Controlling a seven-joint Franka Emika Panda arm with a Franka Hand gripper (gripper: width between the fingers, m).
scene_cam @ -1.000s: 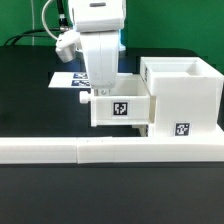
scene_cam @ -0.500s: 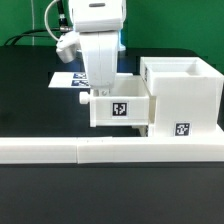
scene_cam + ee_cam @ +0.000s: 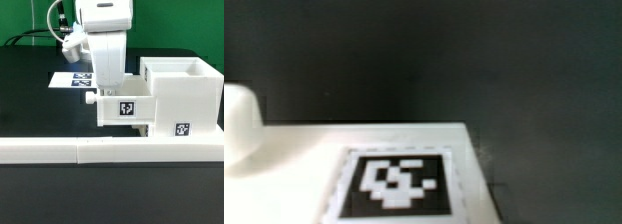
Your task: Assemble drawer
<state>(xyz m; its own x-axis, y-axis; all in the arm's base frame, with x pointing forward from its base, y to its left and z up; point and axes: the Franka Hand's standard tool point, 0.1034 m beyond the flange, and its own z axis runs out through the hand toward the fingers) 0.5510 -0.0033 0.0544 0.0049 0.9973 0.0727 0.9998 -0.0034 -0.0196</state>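
The white drawer box (image 3: 125, 109), with a black marker tag on its front and a small knob (image 3: 90, 99), lies partly inside the white drawer housing (image 3: 185, 95) at the exterior view's right. My gripper (image 3: 108, 88) reaches straight down to the drawer's top edge near the knob. Its fingers are hidden behind the drawer front, so I cannot tell whether they are open or shut. The wrist view shows a white panel with a tag (image 3: 397, 182) and a rounded white knob (image 3: 239, 125) over the dark table. No fingers show there.
The marker board (image 3: 70, 79) lies on the black table behind the arm. A long white rail (image 3: 90, 151) runs across the table in front of the drawer. The housing carries a tag (image 3: 182, 129) on its front.
The gripper and the drawer box have moved toward the exterior view's right. The drawer sits deeper in the housing than before.
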